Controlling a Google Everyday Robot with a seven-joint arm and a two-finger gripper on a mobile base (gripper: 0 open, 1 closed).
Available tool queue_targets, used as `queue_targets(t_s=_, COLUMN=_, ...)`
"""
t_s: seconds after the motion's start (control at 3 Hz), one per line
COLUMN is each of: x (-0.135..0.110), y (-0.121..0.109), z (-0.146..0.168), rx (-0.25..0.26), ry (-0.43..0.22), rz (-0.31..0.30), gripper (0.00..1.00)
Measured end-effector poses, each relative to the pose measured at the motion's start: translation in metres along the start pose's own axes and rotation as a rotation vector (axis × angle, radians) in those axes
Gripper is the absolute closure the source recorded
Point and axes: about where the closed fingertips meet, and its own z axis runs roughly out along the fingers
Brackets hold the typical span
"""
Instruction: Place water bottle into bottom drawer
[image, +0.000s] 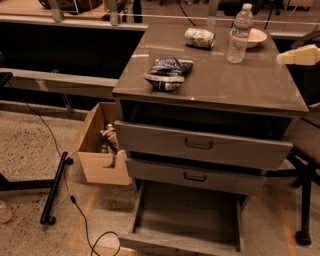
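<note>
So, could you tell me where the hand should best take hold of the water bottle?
Probably grip the bottle at its label band, coming level from the front right, where the hand hovers by the cabinet. It stands upright and slim; the bowl crowds its far right and the can lies left.
</note>
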Motion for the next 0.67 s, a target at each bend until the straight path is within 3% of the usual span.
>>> queue_targets(t_s=0.33, x=-0.006, y=0.037, z=0.039, rx=-0.014, ry=-0.056, rz=0.092, gripper=0.0)
queue_targets(t_s=0.67, x=-0.019, y=0.084, z=0.082, rx=-0.069, ry=-0.125, rz=0.155, gripper=0.0)
